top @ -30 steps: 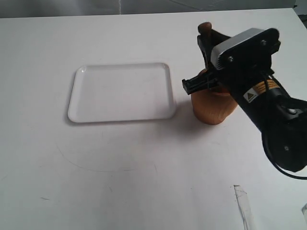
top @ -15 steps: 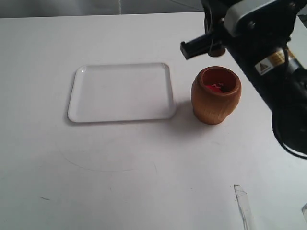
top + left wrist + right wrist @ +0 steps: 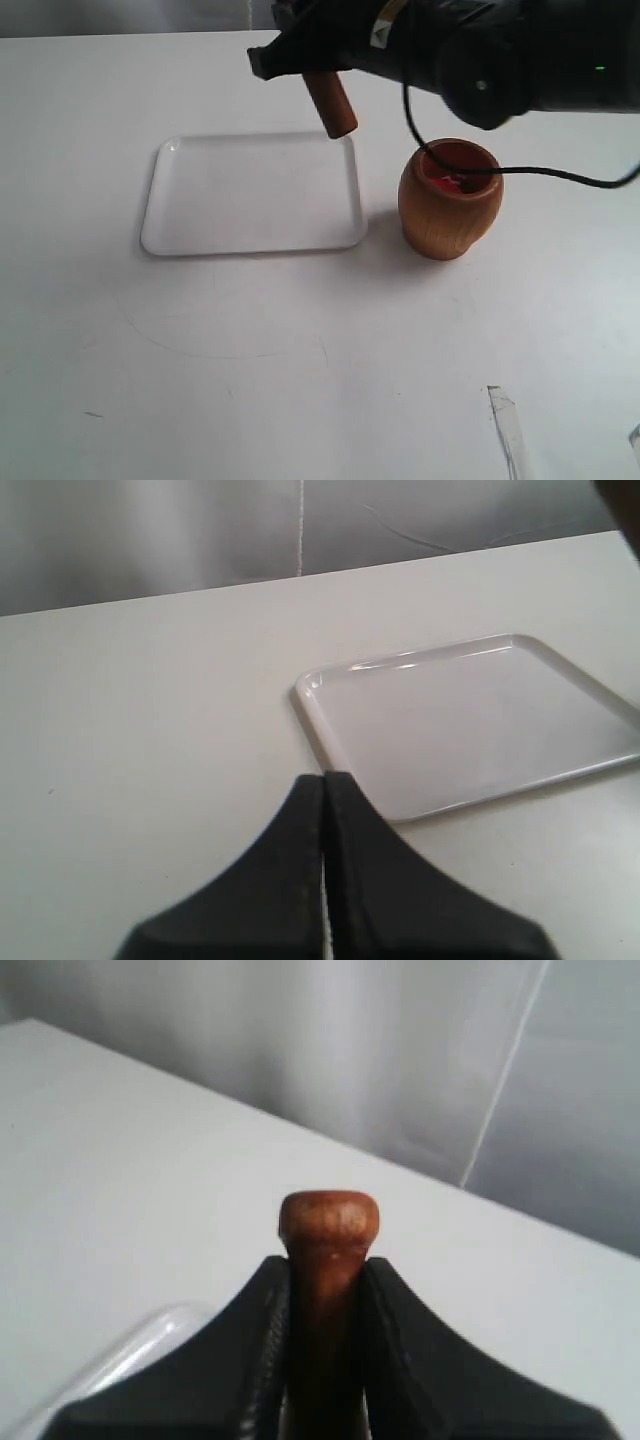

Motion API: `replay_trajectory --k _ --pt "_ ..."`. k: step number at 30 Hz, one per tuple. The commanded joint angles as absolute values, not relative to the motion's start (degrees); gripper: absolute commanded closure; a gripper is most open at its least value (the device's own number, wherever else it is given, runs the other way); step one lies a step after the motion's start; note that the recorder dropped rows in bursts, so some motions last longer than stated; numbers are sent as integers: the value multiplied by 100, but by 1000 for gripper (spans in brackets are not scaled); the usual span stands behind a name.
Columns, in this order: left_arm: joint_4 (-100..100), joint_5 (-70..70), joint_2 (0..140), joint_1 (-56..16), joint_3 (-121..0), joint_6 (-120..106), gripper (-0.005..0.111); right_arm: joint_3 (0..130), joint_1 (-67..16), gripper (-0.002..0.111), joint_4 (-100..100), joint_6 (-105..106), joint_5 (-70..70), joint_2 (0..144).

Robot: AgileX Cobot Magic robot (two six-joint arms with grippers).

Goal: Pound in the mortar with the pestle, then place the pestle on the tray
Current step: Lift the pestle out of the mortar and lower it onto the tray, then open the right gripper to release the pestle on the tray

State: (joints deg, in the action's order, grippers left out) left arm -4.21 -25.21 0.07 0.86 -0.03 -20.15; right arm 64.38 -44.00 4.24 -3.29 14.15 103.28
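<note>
The wooden mortar (image 3: 450, 199) stands upright on the table, right of the white tray (image 3: 250, 195), with red bits showing inside its mouth. My right gripper (image 3: 312, 62) is shut on the dark reddish-brown pestle (image 3: 331, 102), which hangs in the air above the tray's far right corner with its thick end down. In the right wrist view the pestle's knob (image 3: 328, 1218) sticks out between the fingers (image 3: 262, 1345). My left gripper (image 3: 323, 780) is shut with nothing in it, in the air well short of the tray; it does not show in the exterior view.
A strip of clear tape or plastic (image 3: 510, 430) lies at the table's front right. The white table (image 3: 250, 350) stretches in front of the tray. A grey curtain (image 3: 200, 530) hangs behind the far edge.
The right gripper lifted the pestle out of the mortar and carried it left, from over the mortar to above the tray's far right corner. The mortar's mouth is now uncovered.
</note>
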Motion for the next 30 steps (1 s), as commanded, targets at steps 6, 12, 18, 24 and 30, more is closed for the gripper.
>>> replay_trajectory --k 6,12,18,24,30 --pt "-379 -2503 0 42 0 -1968 107 7876 -4811 108 500 -476 1017 12298" --pt "-379 -2503 0 42 0 -1968 107 8377 -4915 108 500 -476 383 12883" --pt "-379 -2503 0 42 0 -1968 107 8479 -4925 108 450 -498 -193 12955" --pt "-379 -2503 0 42 0 -1968 107 8479 -4925 103 450 -498 -544 12955" --pt "-379 -2503 0 42 0 -1968 107 8479 -4925 75 259 -498 -551 12955"
